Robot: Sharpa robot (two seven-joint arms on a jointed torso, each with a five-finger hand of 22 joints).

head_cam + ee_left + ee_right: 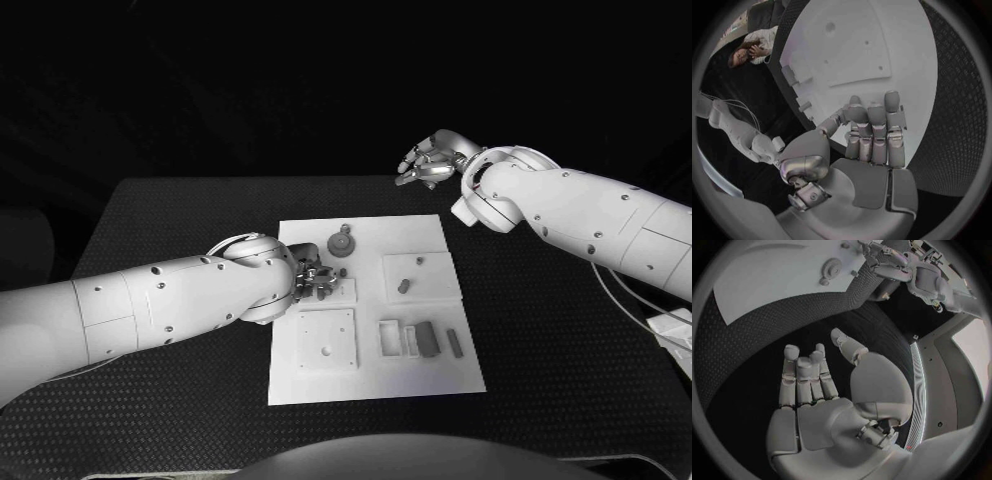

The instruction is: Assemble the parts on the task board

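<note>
Left hand (pixel 315 277) low over task board (pixel 433 232), empty, fingers apart; grey parts (pixel 421 340) just beside. Right hand (pixel 430 163) empty, released, well apart.

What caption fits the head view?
Left hand over the white task board; right hand raised beyond it, holding nothing.

head view overhead, wrist views close behind hands, all sharing task board (pixel 433 235)
</note>
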